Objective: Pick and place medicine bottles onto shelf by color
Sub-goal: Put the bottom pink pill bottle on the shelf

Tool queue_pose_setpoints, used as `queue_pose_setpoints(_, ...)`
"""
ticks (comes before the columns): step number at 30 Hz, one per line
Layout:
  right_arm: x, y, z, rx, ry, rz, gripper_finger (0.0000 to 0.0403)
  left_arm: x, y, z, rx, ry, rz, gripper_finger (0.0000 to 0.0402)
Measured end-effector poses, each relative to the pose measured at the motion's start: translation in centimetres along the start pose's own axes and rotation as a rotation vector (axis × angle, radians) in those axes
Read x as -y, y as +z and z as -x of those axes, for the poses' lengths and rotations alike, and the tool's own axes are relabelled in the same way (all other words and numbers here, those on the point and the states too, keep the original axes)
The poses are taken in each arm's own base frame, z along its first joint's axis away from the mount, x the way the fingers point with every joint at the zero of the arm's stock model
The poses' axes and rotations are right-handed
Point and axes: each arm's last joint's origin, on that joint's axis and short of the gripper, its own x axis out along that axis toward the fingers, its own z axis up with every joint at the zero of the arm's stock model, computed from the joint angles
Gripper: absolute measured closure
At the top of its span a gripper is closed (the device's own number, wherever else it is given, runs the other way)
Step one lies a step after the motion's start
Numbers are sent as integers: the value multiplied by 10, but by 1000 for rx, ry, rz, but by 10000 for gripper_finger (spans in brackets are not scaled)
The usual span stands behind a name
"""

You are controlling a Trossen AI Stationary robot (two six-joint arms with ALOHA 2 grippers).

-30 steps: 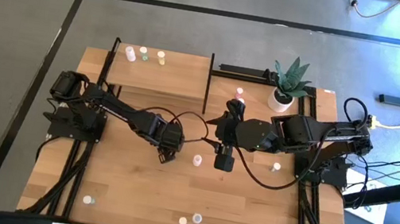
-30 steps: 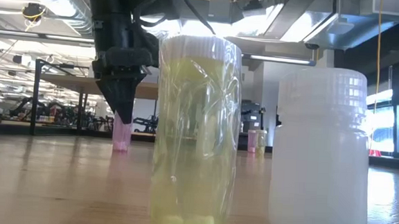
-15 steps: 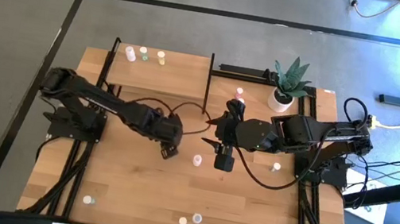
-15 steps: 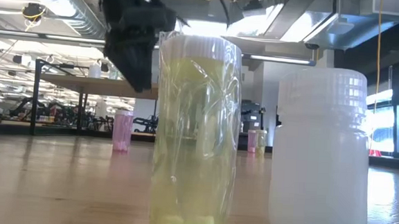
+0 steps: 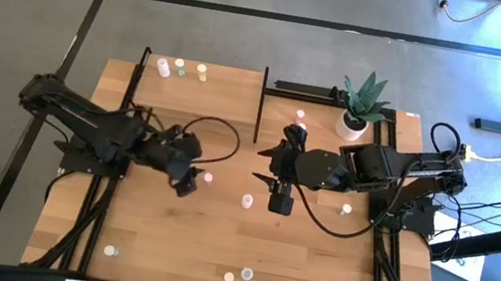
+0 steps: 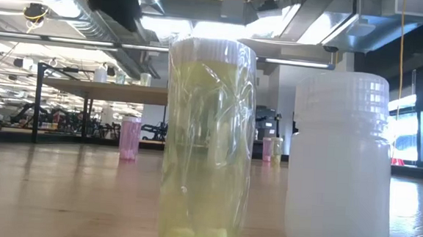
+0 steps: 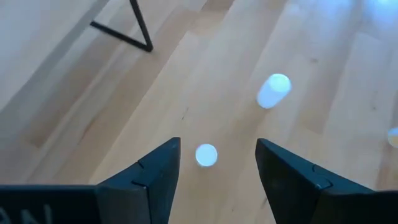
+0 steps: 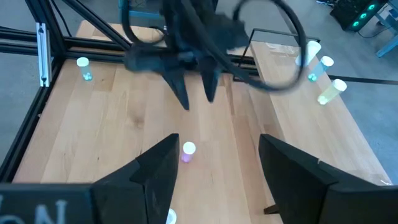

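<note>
The left gripper (image 5: pixel 184 188) is seen over the middle of the tabletop (image 5: pixel 164 238), raised off the wood, its fingers (image 7: pixel 155 171) spread apart with nothing held between them. A pink-topped bottle (image 5: pixel 207 178) stands upright on the table just beside that gripper, toward the centre; in the left wrist view it shows between the 2 fingers as a small round top (image 7: pixel 206 155), apart from both. A 2nd bottle (image 5: pixel 247 201) stands a little farther toward the right arm. The right gripper (image 5: pixel 279 204) is held near the table's centre, its fingers (image 8: pixel 155 171) also wide apart and empty; the left arm's claw (image 8: pixel 196 93) is seen from it, pointing down above the pink-topped bottle (image 8: pixel 187 151). On the shelf (image 5: pixel 228 92), at the far left part of the table, 3 bottles are lined up along the back edge: a white one (image 5: pixel 163 66), a green one (image 5: pixel 179 67) and a yellow one (image 5: pixel 202 71). 1 more pink-topped bottle (image 5: pixel 300 120) stands near the white plant pot (image 5: pixel 351 126). Other bottles are scattered along the near edge of the table (image 5: pixel 247 273), and 1 stands by the right arm's base (image 5: pixel 346 210). In the low view, a yellow-green bottle (image 6: pixel 208 144) and a white bottle (image 6: pixel 340 159) stand close to the camera, and a pink bottle (image 6: pixel 129 138) is seen well behind them.
</note>
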Motion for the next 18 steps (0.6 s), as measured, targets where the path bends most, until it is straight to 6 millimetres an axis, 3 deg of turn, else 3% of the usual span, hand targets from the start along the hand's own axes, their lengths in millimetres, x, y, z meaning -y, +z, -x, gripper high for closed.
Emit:
queue_pose_setpoints(5, 0, 0, 0, 0, 0, 0, 180, 11, -12, 20, 46, -53, 18, 201)
queue_pose_setpoints(18, -2, 6, -2, 52, 39, -133, 180, 34, -38, 44, 121, -102, 83, 200)
